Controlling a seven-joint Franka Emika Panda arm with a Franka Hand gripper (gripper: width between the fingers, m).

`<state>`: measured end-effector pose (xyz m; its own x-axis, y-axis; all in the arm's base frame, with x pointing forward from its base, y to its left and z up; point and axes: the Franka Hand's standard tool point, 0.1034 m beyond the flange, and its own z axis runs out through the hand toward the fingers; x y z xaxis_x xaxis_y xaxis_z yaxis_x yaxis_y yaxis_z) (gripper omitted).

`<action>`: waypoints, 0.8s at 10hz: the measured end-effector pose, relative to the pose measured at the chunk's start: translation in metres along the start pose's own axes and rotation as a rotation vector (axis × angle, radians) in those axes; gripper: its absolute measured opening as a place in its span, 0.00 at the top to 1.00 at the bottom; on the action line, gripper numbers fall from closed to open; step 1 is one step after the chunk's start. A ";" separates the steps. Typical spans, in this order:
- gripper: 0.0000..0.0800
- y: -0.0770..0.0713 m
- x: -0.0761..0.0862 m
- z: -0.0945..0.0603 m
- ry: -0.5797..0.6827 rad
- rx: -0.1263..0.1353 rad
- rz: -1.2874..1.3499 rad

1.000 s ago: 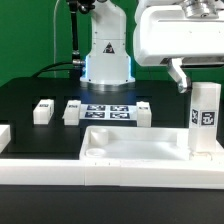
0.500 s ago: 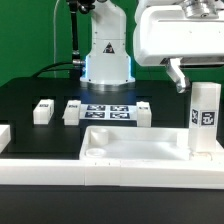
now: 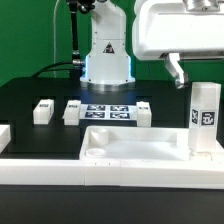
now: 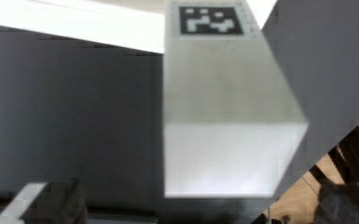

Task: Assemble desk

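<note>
Risk sits with the upright leg (image 3: 205,115) in the desk top's (image 3: 120,150) corner at the exterior view's right: the gripper (image 3: 179,74), open and empty just above it, may brush it and topple it.

This is a robotics lab: a white jointed robot arm (image 3: 107,50) stands at the back of a matte black desk (image 3: 25,95) before a plain green backdrop (image 3: 30,40). Printed black-and-white square tags (image 3: 203,117) mark the flat white marker board (image 3: 108,111) and the upright white plastic square-post leg (image 3: 205,140).
</note>
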<state>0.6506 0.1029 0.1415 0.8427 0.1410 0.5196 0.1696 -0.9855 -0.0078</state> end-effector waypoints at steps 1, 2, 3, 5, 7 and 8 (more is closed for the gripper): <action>0.19 -0.010 -0.007 0.008 -0.049 0.011 0.021; 0.19 -0.020 -0.009 0.008 -0.150 0.026 0.035; 0.19 -0.020 -0.004 0.005 -0.205 0.032 0.032; 0.19 -0.014 -0.012 0.005 -0.308 0.036 0.039; 0.19 0.002 -0.024 0.005 -0.442 0.040 0.048; 0.19 0.007 -0.021 0.006 -0.478 0.042 0.057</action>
<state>0.6372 0.0938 0.1259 0.9900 0.1237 0.0670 0.1280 -0.9897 -0.0641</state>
